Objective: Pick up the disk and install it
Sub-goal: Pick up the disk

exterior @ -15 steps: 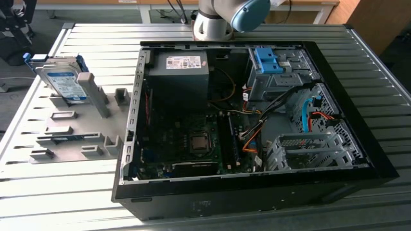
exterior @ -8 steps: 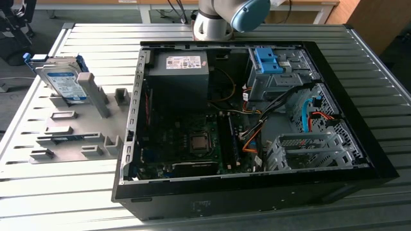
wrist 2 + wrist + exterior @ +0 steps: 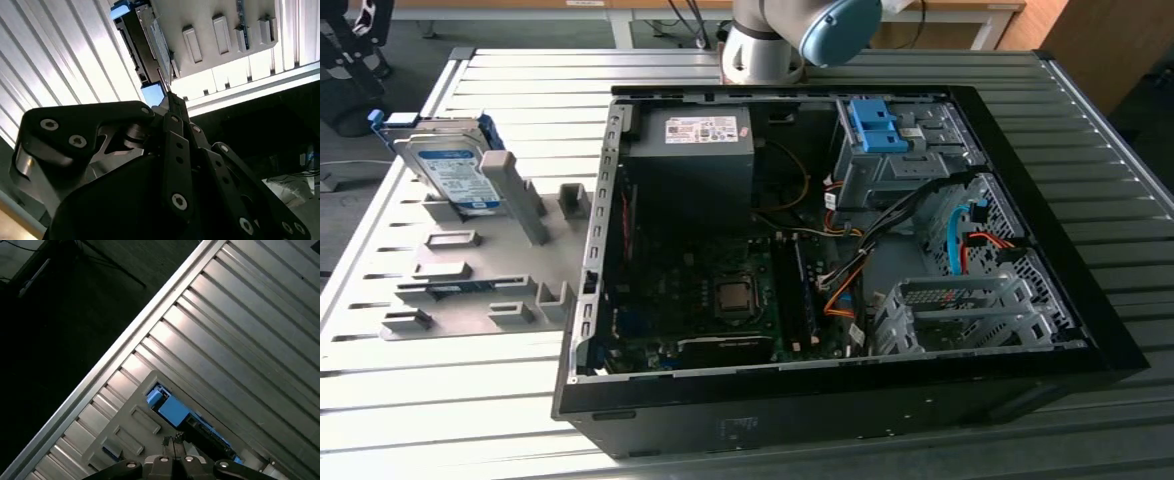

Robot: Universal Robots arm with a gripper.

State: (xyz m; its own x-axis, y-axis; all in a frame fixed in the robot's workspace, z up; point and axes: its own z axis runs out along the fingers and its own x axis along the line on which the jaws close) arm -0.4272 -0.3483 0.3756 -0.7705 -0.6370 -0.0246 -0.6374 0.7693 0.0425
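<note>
The disk [image 3: 454, 175] stands on edge in a slot of the grey holder plate [image 3: 467, 270], at the exterior view's left. It is silver-grey with a white-and-blue label and blue rails. In the second wrist view the disk [image 3: 147, 45] shows edge-on beyond my gripper [image 3: 169, 97], whose black fingers meet at a point with nothing between them. The first wrist view shows my gripper [image 3: 175, 441] well above the disk's blue rail [image 3: 172, 412] and the holder plate [image 3: 125, 430]. My gripper is apart from the disk.
An open black computer case [image 3: 854, 400] lies in the middle of the ribbed metal table [image 3: 1067, 130]. Inside are a black box with a white sticker [image 3: 700, 150], a light-blue bracket [image 3: 878, 125], cables and a drive cage [image 3: 947, 310]. The arm [image 3: 774, 35] stands behind the case.
</note>
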